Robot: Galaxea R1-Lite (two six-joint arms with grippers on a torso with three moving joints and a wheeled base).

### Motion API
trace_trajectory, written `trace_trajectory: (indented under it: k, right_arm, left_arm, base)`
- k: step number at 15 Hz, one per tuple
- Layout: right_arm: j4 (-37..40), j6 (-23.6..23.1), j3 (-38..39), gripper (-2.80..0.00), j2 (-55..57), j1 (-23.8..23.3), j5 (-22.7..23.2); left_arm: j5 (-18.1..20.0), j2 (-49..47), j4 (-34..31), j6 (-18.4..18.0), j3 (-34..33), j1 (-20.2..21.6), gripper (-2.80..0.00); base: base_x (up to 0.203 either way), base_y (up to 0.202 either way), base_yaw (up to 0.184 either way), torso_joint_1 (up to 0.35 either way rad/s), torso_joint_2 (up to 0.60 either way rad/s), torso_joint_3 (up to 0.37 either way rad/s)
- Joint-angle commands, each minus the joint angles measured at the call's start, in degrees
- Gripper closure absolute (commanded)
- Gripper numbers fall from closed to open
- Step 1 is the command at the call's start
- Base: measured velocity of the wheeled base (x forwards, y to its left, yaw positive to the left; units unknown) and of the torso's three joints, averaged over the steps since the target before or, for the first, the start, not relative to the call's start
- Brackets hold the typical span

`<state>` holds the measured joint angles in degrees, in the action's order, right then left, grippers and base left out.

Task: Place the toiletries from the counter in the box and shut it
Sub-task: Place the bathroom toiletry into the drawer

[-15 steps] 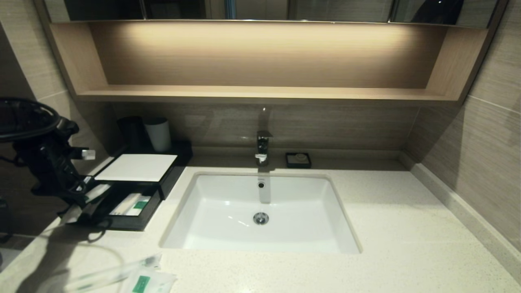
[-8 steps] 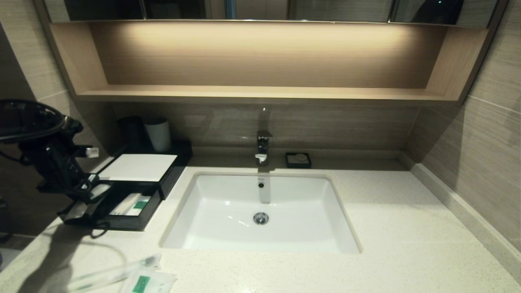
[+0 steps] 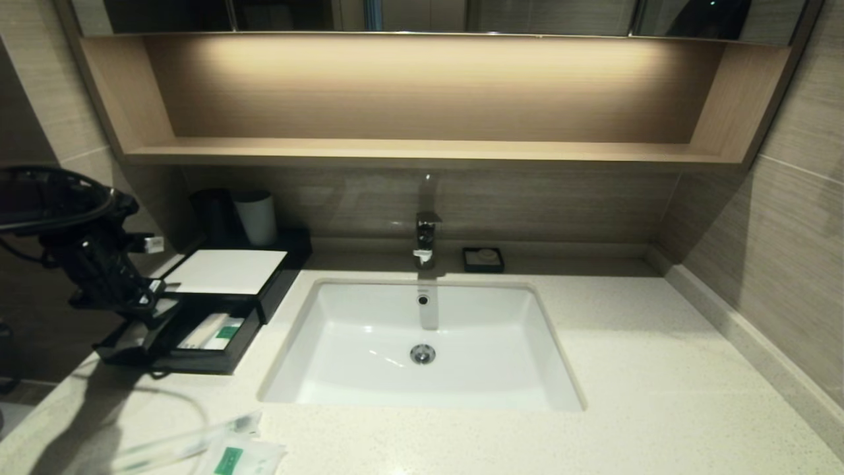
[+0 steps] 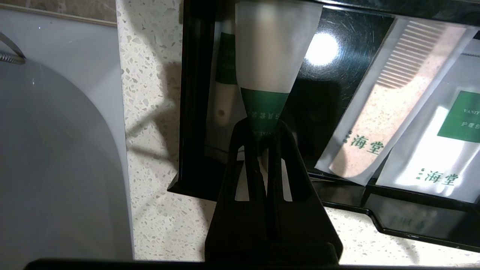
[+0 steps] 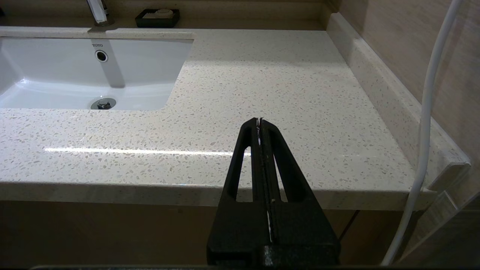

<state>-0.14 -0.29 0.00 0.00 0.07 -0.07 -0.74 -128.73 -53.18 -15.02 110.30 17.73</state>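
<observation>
The black box (image 3: pixel 280 274) with a white top panel stands at the counter's (image 3: pixel 659 369) back left, its drawer (image 3: pixel 211 361) pulled out. My left gripper (image 3: pixel 158 309) hangs over the drawer's left part, shut (image 4: pixel 262 129) on a frosted white wrapped pack with a green label (image 4: pixel 275 48). Inside the drawer lie a wrapped stick (image 4: pixel 224 86), a comb packet (image 4: pixel 390 108) and a white sachet (image 4: pixel 442 142). A long clear-wrapped stick (image 3: pixel 178 443) and a green-labelled sachet (image 3: pixel 241 458) lie on the counter's front left. My right gripper (image 5: pixel 259 120) is shut and empty, parked over the counter's front right edge.
The white sink (image 3: pixel 356 343) fills the middle, with a faucet (image 3: pixel 426 237) and a black soap dish (image 3: pixel 483 259) behind it. A grey cup (image 3: pixel 257 218) and a dark cup (image 3: pixel 212 214) stand behind the box. A wooden shelf (image 3: pixel 422 152) overhangs. A white cable (image 5: pixel 427 112) hangs at the right.
My left gripper has moved a little to the right and farther in over the drawer, still holding the pack. Nothing else has moved.
</observation>
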Motion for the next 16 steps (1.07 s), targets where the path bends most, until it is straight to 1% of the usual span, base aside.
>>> trace_trajectory:
  k: [1, 9, 16]
  right_arm:
    - [-0.04, 0.02, 0.09, 0.00, -0.09, 0.01, -0.01]
    - [-0.04, 0.03, 0.09, 0.00, -0.09, 0.01, -0.01]
    - [-0.04, 0.01, 0.00, 0.00, -0.09, 0.01, -0.01]
  left_arm:
    - [0.04, -0.56, 0.00, -0.27, 0.00, 0.03, 0.00]
    - [0.30, -1.09, 2.64, -0.54, 0.00, -0.23, 0.00]
    - [0.30, -1.61, 2.69, -0.89, 0.00, -0.23, 0.00]
  base:
    - [0.000, 0.000, 0.000, 0.000, 0.00, 0.000]
    - [0.000, 0.000, 0.000, 0.000, 0.00, 0.000]
    - [0.000, 0.000, 0.000, 0.000, 0.00, 0.000]
